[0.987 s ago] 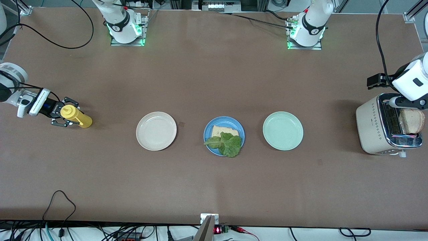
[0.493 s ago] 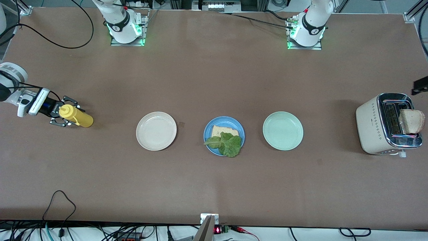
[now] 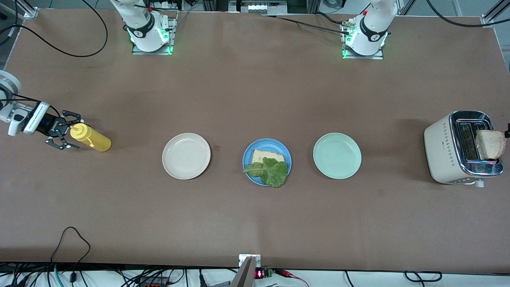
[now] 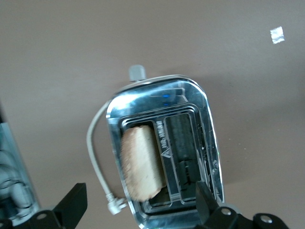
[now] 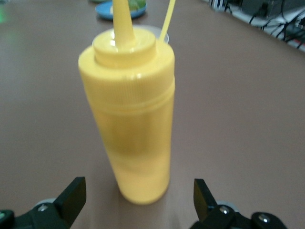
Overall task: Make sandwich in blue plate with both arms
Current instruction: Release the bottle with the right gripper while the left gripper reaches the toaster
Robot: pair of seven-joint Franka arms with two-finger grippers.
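Note:
The blue plate [image 3: 247,158] sits mid-table between two other plates. It holds one bread slice [image 3: 268,154] with a green lettuce leaf [image 3: 272,172] on it. A second bread slice [image 3: 490,144] stands in a slot of the toaster [image 3: 446,148], also seen in the left wrist view [image 4: 141,164]. My left gripper [image 4: 138,210] is open and empty above the toaster [image 4: 190,102]; it is out of the front view. My right gripper [image 3: 65,130] is open and empty, low beside a yellow squeeze bottle [image 3: 91,138], apart from it in the right wrist view [image 5: 137,200].
A cream plate [image 3: 186,156] lies toward the right arm's end and a pale green plate [image 3: 337,156] toward the left arm's end. The yellow bottle [image 5: 128,109] stands upright. The toaster's grey cord [image 4: 95,157] trails beside it.
My left arm has come lower, moved sideways and left the front view; the bread stays in the slot. My right gripper has drawn back from the bottle's top toward the table's end.

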